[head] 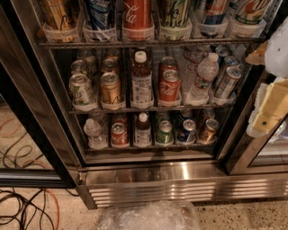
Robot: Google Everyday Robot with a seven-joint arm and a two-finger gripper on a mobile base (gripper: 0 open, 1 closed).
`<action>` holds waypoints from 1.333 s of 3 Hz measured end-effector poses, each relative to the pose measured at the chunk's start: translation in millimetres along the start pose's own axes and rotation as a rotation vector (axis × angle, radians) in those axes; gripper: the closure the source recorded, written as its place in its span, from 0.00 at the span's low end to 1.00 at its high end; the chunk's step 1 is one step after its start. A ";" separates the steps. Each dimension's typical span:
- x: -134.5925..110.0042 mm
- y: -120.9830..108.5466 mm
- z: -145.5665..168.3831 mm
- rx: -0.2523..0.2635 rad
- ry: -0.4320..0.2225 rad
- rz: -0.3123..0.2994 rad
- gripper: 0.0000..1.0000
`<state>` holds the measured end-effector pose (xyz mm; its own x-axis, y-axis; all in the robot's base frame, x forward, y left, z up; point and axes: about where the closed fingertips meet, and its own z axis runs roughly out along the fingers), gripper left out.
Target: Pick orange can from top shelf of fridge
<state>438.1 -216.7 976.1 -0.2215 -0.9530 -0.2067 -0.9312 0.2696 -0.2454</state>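
The fridge (135, 177) stands open in front of me, with black door frames and a ribbed steel base. Its top shelf (148, 43) is a wire rack with a row of translucent cup holders along the front. The orange can (57, 15) stands in the leftmost holder, orange-gold with dark streaks; its lid is cut off by the top of the view. A blue can (100, 13) and a red Coca-Cola can (137, 15) stand to its right. My gripper (270, 105), white and pale yellow, is at the right edge, level with the middle shelf and far right of the orange can.
The middle shelf holds cans, a juice bottle (141, 81) and a water bottle (202, 76). The lower shelf holds more cans and bottles. The black door frame (36, 112) stands at the left. Cables (27, 206) lie on the floor at the left, and crumpled clear plastic (148, 216) lies below.
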 end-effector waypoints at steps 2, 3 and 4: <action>-5.2 0.0 1.0 0.020 -0.009 0.000 0.00; -14.0 2.3 0.7 0.043 -0.039 -0.004 0.00; -28.5 8.4 -0.3 0.066 -0.111 0.002 0.00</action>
<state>436.5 -187.3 980.3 -0.1870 -0.9323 -0.3097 -0.9087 0.2839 -0.3061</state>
